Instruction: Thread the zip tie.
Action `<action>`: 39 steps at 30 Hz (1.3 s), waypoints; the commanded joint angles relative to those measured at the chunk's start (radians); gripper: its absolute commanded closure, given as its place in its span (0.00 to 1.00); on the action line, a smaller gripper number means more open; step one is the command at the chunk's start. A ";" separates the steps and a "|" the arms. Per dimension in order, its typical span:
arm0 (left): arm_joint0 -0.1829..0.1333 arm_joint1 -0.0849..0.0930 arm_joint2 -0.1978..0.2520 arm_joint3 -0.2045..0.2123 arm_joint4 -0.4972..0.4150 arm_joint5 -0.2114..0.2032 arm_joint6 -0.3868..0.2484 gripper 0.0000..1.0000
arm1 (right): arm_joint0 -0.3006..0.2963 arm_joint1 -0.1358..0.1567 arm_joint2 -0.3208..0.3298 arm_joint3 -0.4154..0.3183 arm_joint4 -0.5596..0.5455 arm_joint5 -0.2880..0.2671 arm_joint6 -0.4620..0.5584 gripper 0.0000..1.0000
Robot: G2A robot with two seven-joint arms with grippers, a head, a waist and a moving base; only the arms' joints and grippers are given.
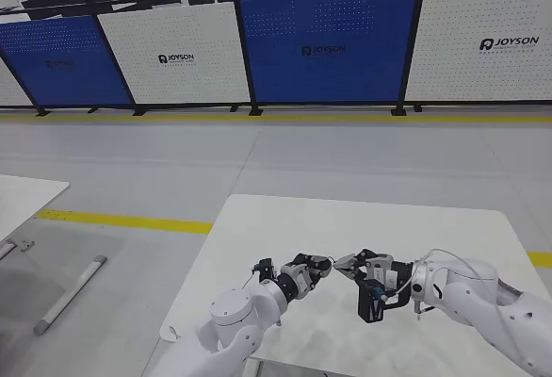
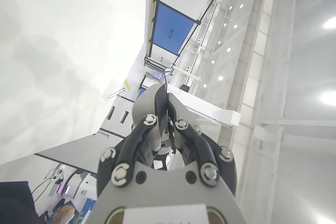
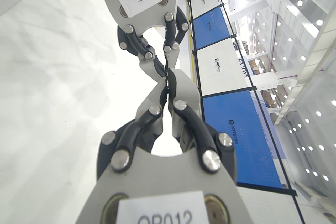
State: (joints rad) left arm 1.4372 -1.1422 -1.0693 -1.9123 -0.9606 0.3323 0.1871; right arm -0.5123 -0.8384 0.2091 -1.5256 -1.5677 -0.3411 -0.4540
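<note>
Above the white table (image 1: 398, 226) my two grippers meet tip to tip. In the left wrist view my left gripper (image 2: 165, 89) is shut on a thin black zip tie (image 2: 164, 76), whose end sticks out a little past the fingertips. My right gripper (image 3: 168, 79) faces it, shut on the same zip tie (image 3: 166, 63), which runs on between the pads of the left gripper (image 3: 164, 69). From above, the left gripper (image 1: 323, 265) comes in from the near left and the right gripper (image 1: 345, 266) from the right. Most of the tie is hidden by the pads.
Both arms hover over the near half of the table. A second table (image 1: 12, 198) stands off to the left across a strip of floor. Blue and white pegboard partitions (image 1: 323, 52) line the back, behind a yellow floor line (image 1: 125, 221).
</note>
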 commanded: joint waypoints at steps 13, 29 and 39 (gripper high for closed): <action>0.010 -0.013 0.025 0.024 0.217 -0.131 0.126 1.00 | -0.105 0.025 0.097 0.056 0.116 0.001 -0.087 0.00; 0.022 -0.017 0.051 0.029 0.271 -0.127 0.116 1.00 | -0.130 0.035 0.102 0.060 0.180 0.001 -0.081 0.00; 0.041 -0.020 0.076 0.052 0.547 -0.235 0.201 1.00 | -0.143 0.036 0.068 0.061 0.322 0.001 -0.060 0.00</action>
State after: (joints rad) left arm 1.4752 -1.1623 -0.9993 -1.8646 -0.4728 0.1084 0.3813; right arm -0.6595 -0.8034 0.2923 -1.4654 -1.3064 -0.3400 -0.5269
